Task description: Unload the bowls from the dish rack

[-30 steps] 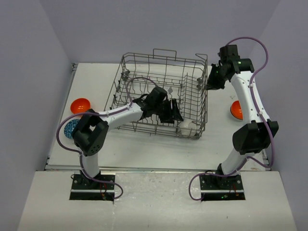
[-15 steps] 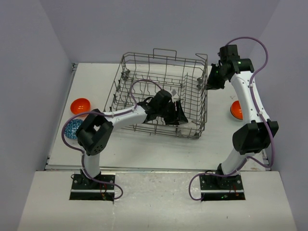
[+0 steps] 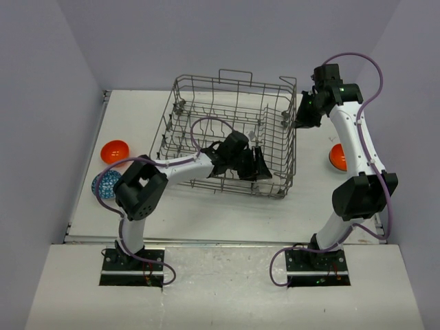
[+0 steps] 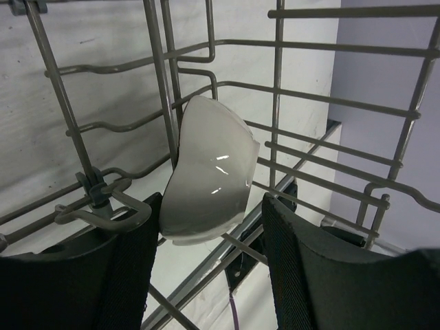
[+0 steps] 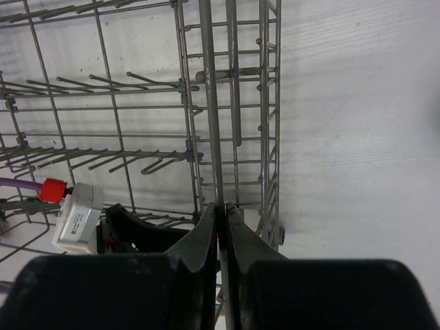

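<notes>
Left gripper (image 4: 210, 265): jaws about half open, holding nothing. It sits inside the rack (image 3: 234, 83), near its front right corner.

White bowl (image 4: 210, 172): in the gap between the two fingers and just ahead of the tips. It stands on edge, tilted, outer wall toward the wrist camera, leaning on an upright rack wire at its left side. The left finger (image 4: 127, 268) is just beside the bowl's lower edge; contact cannot be told. The right finger (image 4: 302, 275) is clearly apart from it.

Right gripper (image 5: 220, 230): fingers pinched together on a wire of the rack's right wall, the wire running straight out from between the tips.

On the table outside the rack, well apart from both sets of fingers:
- orange bowl (image 3: 115, 150), left of the rack
- speckled bowl (image 3: 103, 184), just nearer than it
- second orange bowl (image 3: 337, 157), right of the rack, partly behind the right arm
</notes>
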`<state>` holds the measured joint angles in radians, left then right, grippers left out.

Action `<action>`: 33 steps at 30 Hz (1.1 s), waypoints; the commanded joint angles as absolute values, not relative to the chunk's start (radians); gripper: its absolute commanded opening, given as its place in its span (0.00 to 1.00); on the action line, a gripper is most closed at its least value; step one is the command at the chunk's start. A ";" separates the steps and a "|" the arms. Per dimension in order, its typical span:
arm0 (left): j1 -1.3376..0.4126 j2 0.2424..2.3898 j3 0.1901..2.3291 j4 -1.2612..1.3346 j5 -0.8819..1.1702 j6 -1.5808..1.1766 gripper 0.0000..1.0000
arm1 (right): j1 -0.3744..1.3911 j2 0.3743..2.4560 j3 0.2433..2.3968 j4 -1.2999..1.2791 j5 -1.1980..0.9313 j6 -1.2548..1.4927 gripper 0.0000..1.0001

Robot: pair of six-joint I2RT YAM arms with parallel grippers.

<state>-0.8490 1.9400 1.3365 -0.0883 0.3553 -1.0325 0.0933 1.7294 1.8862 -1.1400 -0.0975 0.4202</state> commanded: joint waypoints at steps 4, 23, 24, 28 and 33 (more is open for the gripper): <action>-0.864 1.962 1.344 -0.017 0.414 -1.077 0.57 | 0.107 1.706 1.911 -1.098 -0.149 0.446 0.00; -0.865 1.968 1.286 0.273 0.514 -1.212 0.19 | 0.107 1.704 1.921 -1.112 -0.147 0.433 0.00; -0.865 1.964 1.278 0.314 0.518 -1.219 0.17 | 0.107 1.704 1.919 -1.111 -0.149 0.433 0.00; -0.865 1.971 1.250 0.425 0.561 -1.258 0.11 | 0.107 1.700 1.911 -1.103 -0.153 0.436 0.00; -0.864 2.009 1.192 0.704 0.644 -1.383 0.09 | 0.107 1.701 1.910 -1.108 -0.153 0.433 0.00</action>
